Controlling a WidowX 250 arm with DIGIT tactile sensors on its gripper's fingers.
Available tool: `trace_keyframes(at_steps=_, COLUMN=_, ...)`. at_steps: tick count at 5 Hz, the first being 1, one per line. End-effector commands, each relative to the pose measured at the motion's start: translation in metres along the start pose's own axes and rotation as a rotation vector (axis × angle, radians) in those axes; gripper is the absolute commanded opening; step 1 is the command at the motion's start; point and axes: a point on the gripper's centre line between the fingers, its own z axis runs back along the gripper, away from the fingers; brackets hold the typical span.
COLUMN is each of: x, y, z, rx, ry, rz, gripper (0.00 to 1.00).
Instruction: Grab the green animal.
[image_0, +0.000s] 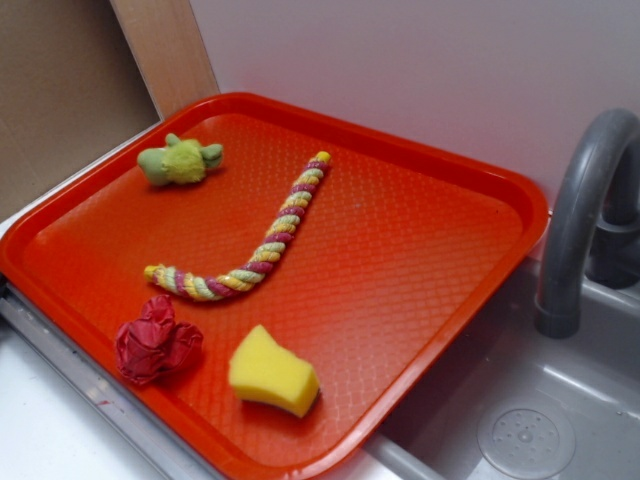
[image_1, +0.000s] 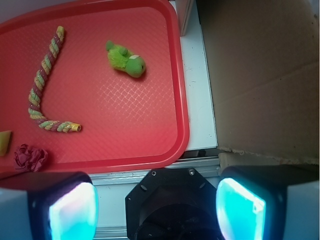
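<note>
The green animal (image_0: 181, 161) is a small plush with olive ends and a fuzzy lime middle. It lies on the red tray (image_0: 420, 250) near its far left corner. In the wrist view it (image_1: 125, 60) lies in the upper middle of the tray (image_1: 125, 115). My gripper (image_1: 157, 207) is open and empty, its two pads wide apart at the bottom of the wrist view, hanging off the tray's edge and well away from the animal. The gripper does not show in the exterior view.
A twisted multicolour rope (image_0: 255, 240) lies across the tray, also in the wrist view (image_1: 44, 82). A crumpled dark red wad (image_0: 155, 340) and a yellow sponge (image_0: 272, 372) sit near the front. A grey faucet (image_0: 580, 220) and sink (image_0: 520, 420) are at the right. A cardboard box (image_1: 260, 75) stands beside the tray.
</note>
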Motion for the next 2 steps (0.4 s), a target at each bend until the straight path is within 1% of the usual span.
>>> trace_keyframes(at_steps=1, x=0.000, y=0.000, z=0.000, rx=0.000, ry=0.000, rz=0.000, gripper=1.00)
trace_keyframes(at_steps=2, x=0.030, y=0.013, z=-0.018, rx=-0.016, ry=-0.096, rz=-0.252, gripper=1.00)
